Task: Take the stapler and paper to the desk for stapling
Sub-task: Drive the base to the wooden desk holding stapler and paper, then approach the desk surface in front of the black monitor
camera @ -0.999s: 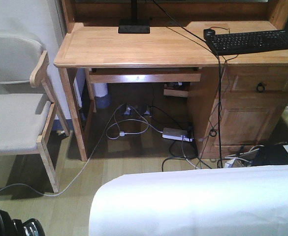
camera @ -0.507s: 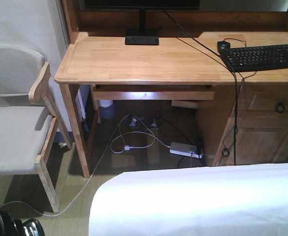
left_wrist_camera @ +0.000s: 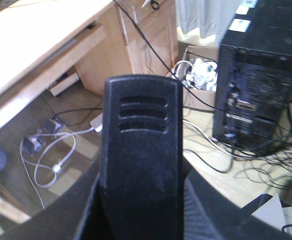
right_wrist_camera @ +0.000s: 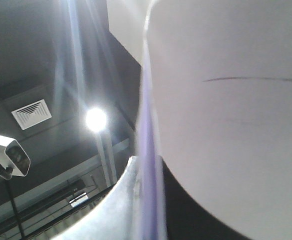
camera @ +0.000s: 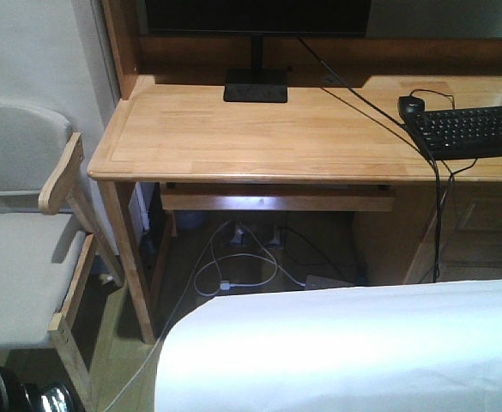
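Exterior front-facing view: entry for the carry-to-desk step.

1. Desk (camera: 259, 129): light wood top w/ rounded rim, ahead of robot. Broad bare stretch at left-centre. Monitor stand (camera: 256, 87) at back; keyboard (camera: 474, 130) and mouse (camera: 411, 106) at right.
2. Paper (camera: 345, 352): white sheets held aloft across lower frame, not yet over desk, left corner drooping in a curve. Right gripper (right_wrist_camera: 148, 200) looks clamped on one edge in its wrist view, where the sheet bows past the lens.
3. Stapler (left_wrist_camera: 141, 145): black slotted body filling centre of left wrist view, pinched in left gripper (left_wrist_camera: 141, 220), w/ dark finger shapes pressed to both sides. Orange-red end not visible. It hangs over floor, cables (left_wrist_camera: 46, 160) and PC tower (left_wrist_camera: 255, 85), w/ desk edge at upper left.
4. Chair (camera: 19, 257): just beside desk's left leg.

Handling notes (judgement): approach phase, nothing set down.
- Square up to the bare stretch, clear of the chair arm.
- Lift both arms above the rim before reaching in.
- Lay paper first, free edge touching down ahead of gripped edge, away from keyboard. Let go only once it lies flat.
- Set stapler beside the sheets.
- Risk: limp sheets sag and catch the rim, or slip from a one-edge grip. Go slow.
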